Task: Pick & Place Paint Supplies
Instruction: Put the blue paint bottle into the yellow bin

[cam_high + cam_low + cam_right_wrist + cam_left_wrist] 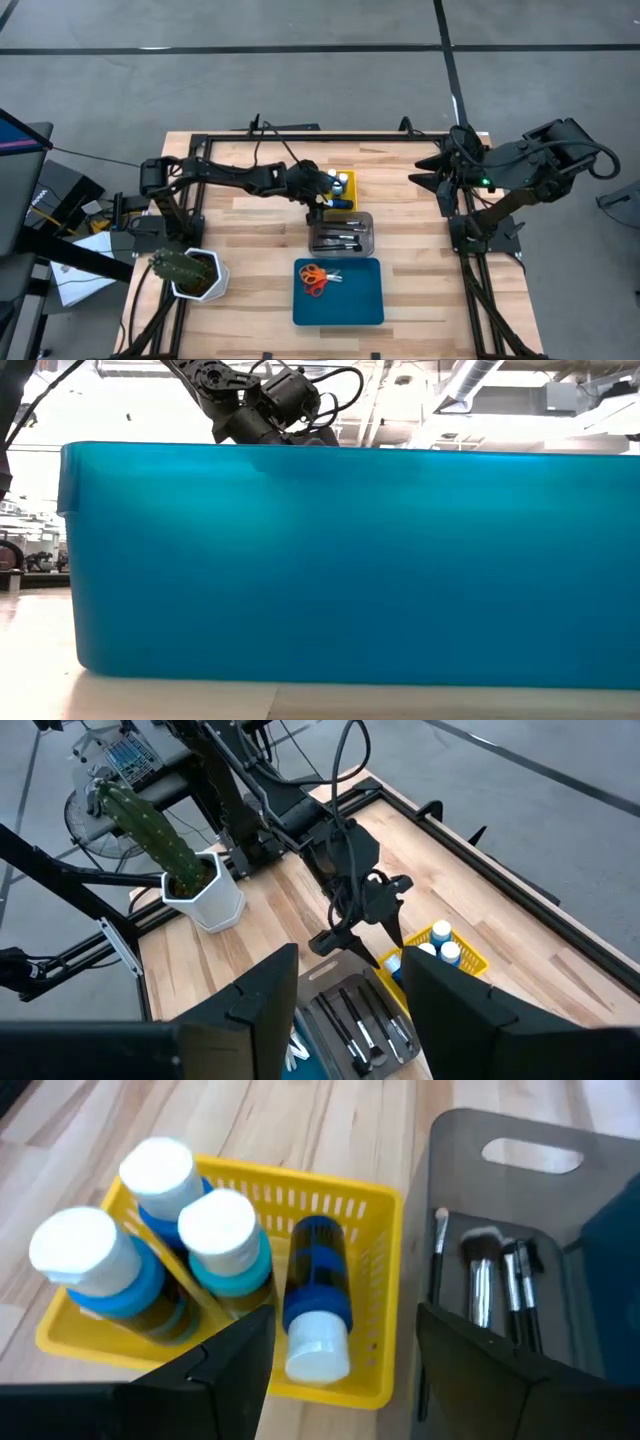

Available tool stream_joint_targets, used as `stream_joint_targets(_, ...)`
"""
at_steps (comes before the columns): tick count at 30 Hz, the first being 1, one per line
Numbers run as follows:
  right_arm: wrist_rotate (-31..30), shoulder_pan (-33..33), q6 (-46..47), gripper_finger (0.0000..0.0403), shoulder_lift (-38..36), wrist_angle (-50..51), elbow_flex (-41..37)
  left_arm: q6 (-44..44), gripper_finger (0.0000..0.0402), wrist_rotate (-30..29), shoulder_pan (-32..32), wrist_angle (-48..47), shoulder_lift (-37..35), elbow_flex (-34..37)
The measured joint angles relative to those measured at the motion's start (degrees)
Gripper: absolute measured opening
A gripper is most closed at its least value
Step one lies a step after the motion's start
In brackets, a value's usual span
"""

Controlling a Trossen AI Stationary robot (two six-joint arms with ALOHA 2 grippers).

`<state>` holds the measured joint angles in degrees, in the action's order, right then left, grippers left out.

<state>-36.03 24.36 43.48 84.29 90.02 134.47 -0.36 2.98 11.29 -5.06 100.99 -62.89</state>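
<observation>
A: Surface?
B: Light wooden table [250, 225], grey concrete floor around.
A: The bottle [318, 1308]?
B: Lying flat in the yellow tray [375, 1210], cap toward the left gripper [340, 1355], released above it. Right gripper [345, 985] parted, empty.

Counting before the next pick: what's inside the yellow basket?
Yellow basket: three blue bottles standing, a fourth lying on its side. The basket floor beneath them is covered.

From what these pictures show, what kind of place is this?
Probably a robotics lab or workshop: a wooden table with two mounted arms stands on a bare concrete floor, and exposed ceiling ducts show behind it.
</observation>
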Motion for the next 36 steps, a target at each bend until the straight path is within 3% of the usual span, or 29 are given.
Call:
stream_joint_targets(21,0.07,0.0,-0.13,0.0175,0.0,0.0,0.0,3.02,0.0237,-2.6,0.34,0.02,2.69,0.0)
stream_joint_targets(36,0.15,0.0,-0.37,0.0175,0.0,0.0,0.0,6.21,0.0237,-1.07,0.15,-0.84,2.69,-0.02)
